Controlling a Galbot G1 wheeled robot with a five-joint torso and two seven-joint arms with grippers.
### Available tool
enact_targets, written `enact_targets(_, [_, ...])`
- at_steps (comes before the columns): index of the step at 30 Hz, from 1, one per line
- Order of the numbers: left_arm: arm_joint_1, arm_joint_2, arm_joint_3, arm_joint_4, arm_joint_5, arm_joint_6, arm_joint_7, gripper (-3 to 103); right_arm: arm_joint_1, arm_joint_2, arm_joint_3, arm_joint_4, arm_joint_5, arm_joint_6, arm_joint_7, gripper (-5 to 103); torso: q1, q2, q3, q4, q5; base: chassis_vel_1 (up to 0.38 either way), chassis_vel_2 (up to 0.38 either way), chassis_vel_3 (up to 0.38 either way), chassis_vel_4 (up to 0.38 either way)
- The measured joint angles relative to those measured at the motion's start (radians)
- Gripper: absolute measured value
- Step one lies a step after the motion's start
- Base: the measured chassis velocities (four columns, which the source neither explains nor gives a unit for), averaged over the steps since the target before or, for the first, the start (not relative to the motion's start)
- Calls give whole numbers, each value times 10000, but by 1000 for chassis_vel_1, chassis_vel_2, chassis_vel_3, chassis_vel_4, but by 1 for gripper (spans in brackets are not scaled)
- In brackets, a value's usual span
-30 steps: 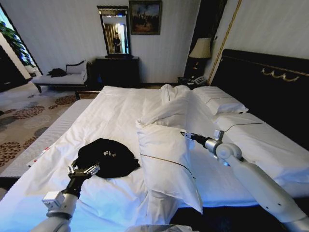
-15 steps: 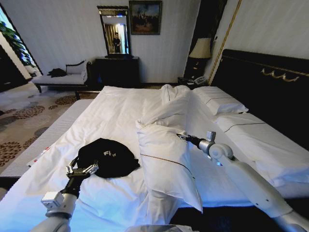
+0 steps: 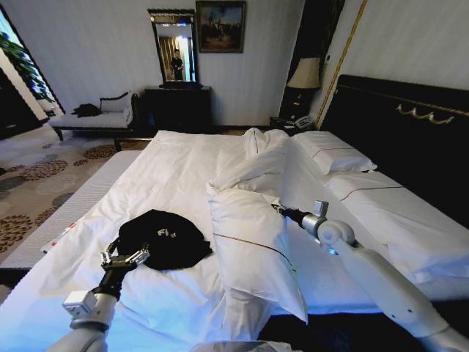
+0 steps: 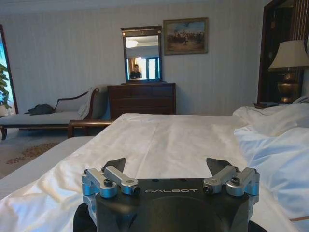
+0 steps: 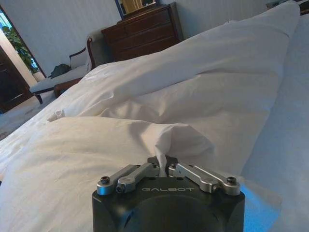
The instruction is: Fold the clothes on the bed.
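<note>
Black T-shirt [image 3: 163, 238] lies crumpled on the white duvet [image 3: 183, 169] of the bed, near my left side. Left gripper [image 3: 124, 258] hovers at its near edge, jaws apart. Right gripper [image 5: 163, 166] I see pinched on a pillow [image 3: 253, 242] corner
</note>
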Motion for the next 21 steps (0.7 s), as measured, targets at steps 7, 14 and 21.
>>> enact_targets(7, [-6, 31, -76, 7, -101, -15, 20, 94, -319, -20, 183, 218, -176, 126, -31, 2, 0, 0, 0, -1, 0, 0, 0, 0, 0])
enact_targets(14, [-8, -6, -50, -5, -105, -28, 23, 94, -632, -105, 499, 610, -173, 173, 20, 2, 0, 0, 0, 0, 0, 0, 0, 0, 0])
enact_targets(21, [-33, 9, -76, -46, -136, -31, 20, 94, -1203, -129, 1300, 1095, -368, 168, 330, 2, 0, 0, 0, 3, 1, 0, 0, 0, 0])
